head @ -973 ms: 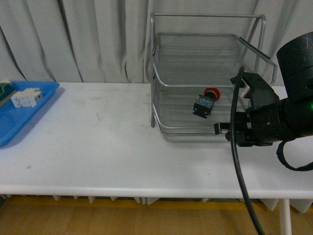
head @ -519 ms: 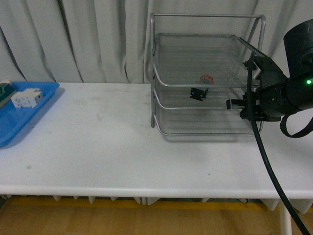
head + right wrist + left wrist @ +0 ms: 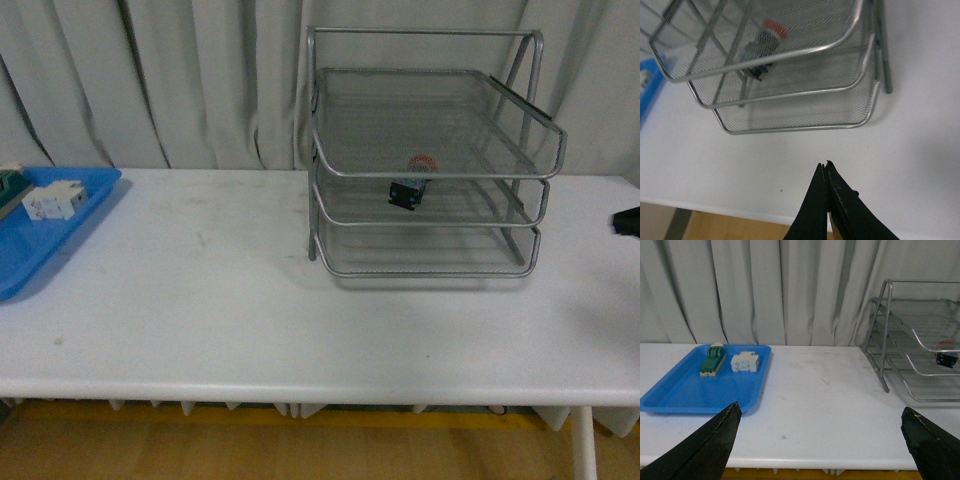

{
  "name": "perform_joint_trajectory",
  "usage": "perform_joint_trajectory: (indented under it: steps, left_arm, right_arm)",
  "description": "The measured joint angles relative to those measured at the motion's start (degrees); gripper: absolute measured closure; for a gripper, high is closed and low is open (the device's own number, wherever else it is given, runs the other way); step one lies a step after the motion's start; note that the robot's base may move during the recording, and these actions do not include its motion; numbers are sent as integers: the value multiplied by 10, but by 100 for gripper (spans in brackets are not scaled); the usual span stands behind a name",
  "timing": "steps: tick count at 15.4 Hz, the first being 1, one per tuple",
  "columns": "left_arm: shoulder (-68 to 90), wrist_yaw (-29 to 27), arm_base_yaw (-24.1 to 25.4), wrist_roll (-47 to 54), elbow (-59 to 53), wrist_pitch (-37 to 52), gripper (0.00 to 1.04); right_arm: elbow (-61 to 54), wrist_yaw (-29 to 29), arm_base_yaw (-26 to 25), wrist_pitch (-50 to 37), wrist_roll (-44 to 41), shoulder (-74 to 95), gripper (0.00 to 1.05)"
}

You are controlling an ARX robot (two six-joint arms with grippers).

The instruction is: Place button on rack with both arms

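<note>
Your right gripper (image 3: 826,172) has its fingers pressed together on nothing, hanging over bare white surface (image 3: 220,300) in front of the rack (image 3: 430,170); pulled clear like that, it reads as a retreat after a release rather than an approach. Your left gripper (image 3: 820,437) is spread wide and empty, well back from the rack, facing the blue tray (image 3: 685,392) that carries the green-and-cream switch block (image 3: 711,362) and the white block (image 3: 745,361). The button (image 3: 408,190) lies in the rack's middle tier, its red cap seen through the mesh of the top tier, touching neither gripper, so the placement looks done. Compared with a second ago, you had the right arm filling the right side of the front view, close beside the rack with the button lower down and nearer its front; half a second ago the button was already in the middle tier. The arm has since withdrawn, with only a dark sliver left at the picture's right edge.
</note>
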State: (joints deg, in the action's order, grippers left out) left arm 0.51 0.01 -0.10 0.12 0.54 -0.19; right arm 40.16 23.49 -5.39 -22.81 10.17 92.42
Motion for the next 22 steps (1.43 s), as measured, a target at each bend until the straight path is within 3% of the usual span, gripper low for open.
perform_joint_trajectory:
  steps: [4, 7, 8, 9, 10, 13, 21, 22]
  left_arm:
    - [0, 0, 0, 0, 0, 0, 7]
    - [0, 0, 0, 0, 0, 0, 7]
    - [0, 0, 0, 0, 0, 0, 7]
    - [0, 0, 0, 0, 0, 0, 7]
    - [0, 0, 0, 0, 0, 0, 7]
    - [0, 0, 0, 0, 0, 0, 7]
    - [0, 0, 0, 0, 0, 0, 7]
    - [0, 0, 0, 0, 0, 0, 7]
  right_arm:
    - [-106, 46, -118, -38, 20, -130, 103]
    - [-132, 58, -172, -32, 13, -177, 103]
    - [-153, 36, -173, -124, -8, -190, 103]
    - [-202, -18, -152, -227, -48, -215, 103]
    - [-251, -47, -124, -246, -73, -266, 103]
    - [-304, -108, -71, -170, -94, -423, 103]
    - [-366, -177, -5, -87, -98, -570, 103]
    - [-372, -214, 26, -67, -98, -593, 103]
